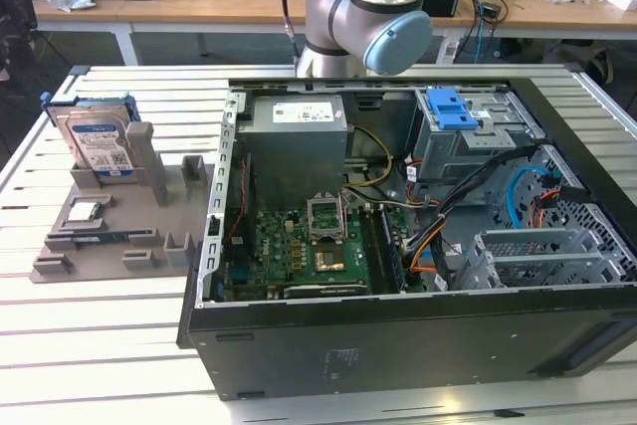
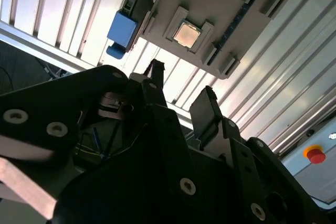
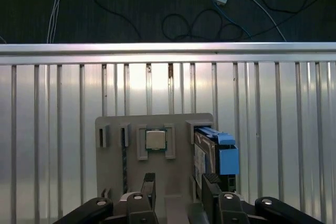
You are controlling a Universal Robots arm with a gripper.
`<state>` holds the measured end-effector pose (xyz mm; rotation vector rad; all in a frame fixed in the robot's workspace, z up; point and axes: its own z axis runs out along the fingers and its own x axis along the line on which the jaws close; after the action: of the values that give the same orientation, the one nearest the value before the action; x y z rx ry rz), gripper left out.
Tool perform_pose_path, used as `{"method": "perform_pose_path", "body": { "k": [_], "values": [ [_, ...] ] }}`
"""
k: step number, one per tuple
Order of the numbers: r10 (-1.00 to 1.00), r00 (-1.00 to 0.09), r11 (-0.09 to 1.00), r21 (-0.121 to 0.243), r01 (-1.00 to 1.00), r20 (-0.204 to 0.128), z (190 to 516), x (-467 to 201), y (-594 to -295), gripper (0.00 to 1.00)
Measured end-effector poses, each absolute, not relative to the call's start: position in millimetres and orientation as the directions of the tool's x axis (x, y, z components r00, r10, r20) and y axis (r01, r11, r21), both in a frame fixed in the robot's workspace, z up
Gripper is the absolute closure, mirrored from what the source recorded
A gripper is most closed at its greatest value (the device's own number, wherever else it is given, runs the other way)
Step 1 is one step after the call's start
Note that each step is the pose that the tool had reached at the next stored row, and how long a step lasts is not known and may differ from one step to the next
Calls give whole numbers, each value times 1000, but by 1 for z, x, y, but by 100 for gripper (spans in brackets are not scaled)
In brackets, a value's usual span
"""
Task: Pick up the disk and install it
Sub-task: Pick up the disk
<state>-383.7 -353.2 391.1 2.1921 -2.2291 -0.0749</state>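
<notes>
In the exterior view the flat silver hard disk with blue rails (image 1: 100, 141) stands on edge in the grey plastic fixture (image 1: 129, 218), beside the open black computer case (image 1: 398, 340). In the second wrist view the black gripper (image 2: 181, 85) points down over that fixture, fingers (image 2: 154, 85) apart and empty. In the first wrist view its centre sits between the disk and the small square silver chip (image 3: 156, 140). Squaring up over the disk's rails seems to be what matters.

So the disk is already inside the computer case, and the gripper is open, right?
No. The exterior view shows the disk standing in the gray holder, outside the computer case. The gripper is open, as you said.
</notes>
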Motion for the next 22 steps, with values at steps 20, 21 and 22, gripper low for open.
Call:
{"method": "perform_pose_path", "body": {
  "k": [20,21,22],
  "values": [
    [-1000,-1,0,44,-999,-21,368,-379,-312,52],
    [-1000,2,-2,44,-999,-21,365,-379,-308,52],
    [-1000,3,-4,44,-999,-20,362,-379,-306,52]
  ]
}}
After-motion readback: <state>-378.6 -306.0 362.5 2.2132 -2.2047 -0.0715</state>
